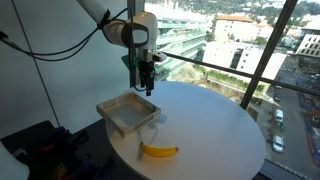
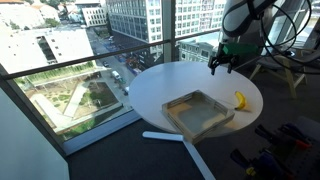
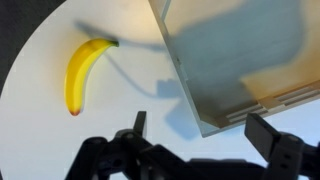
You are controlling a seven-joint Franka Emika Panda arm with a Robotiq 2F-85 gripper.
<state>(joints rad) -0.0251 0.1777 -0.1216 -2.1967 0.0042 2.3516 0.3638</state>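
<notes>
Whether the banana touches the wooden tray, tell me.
Apart. The wrist view shows a strip of bare white table between the banana and the wooden tray.

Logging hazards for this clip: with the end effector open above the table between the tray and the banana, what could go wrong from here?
1. The open end effector hangs over the wooden tray's edge. A straight descent might land a finger on the rim and tip or shove the tray.
2. The banana lies close to the edge of the round table. A glancing touch could push it off.
</notes>
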